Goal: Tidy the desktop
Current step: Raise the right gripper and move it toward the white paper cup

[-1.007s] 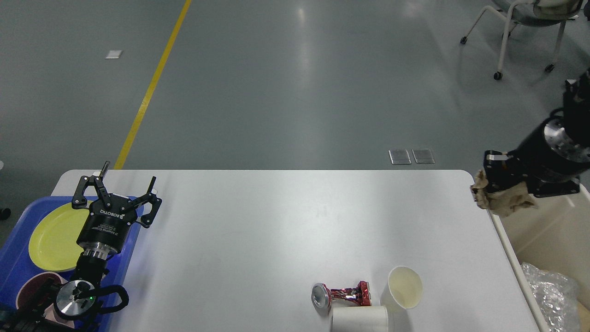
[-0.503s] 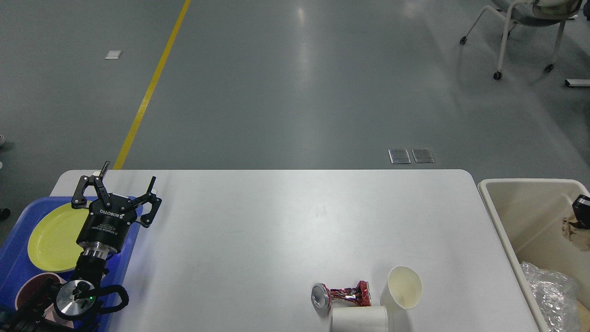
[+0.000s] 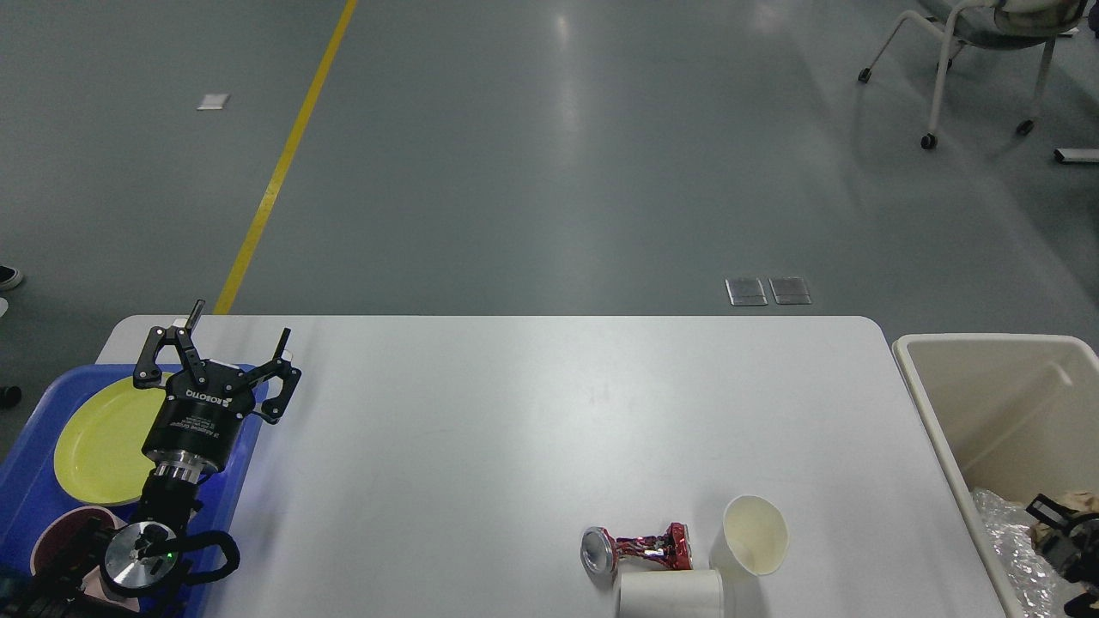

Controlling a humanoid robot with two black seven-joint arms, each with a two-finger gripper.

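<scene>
Grey floor with a yellow line lies behind the desktop, which fills the middle of the head view, just right of the left gripper. That gripper is seen with its fingers spread wide and nothing between them, above the blue tray holding a yellow plate; it has not shifted since the earlier frames. The right gripper has dropped lower inside the beige bin, now at the picture's bottom right edge beside the clear plastic wrap. It is mostly cut off, so whether it grips the brown crumpled paper at its tip cannot be told. Far right of the left gripper, a crushed red can, a tilted paper cup and a second cup, cropped by the lower edge, remain unmoved.
</scene>
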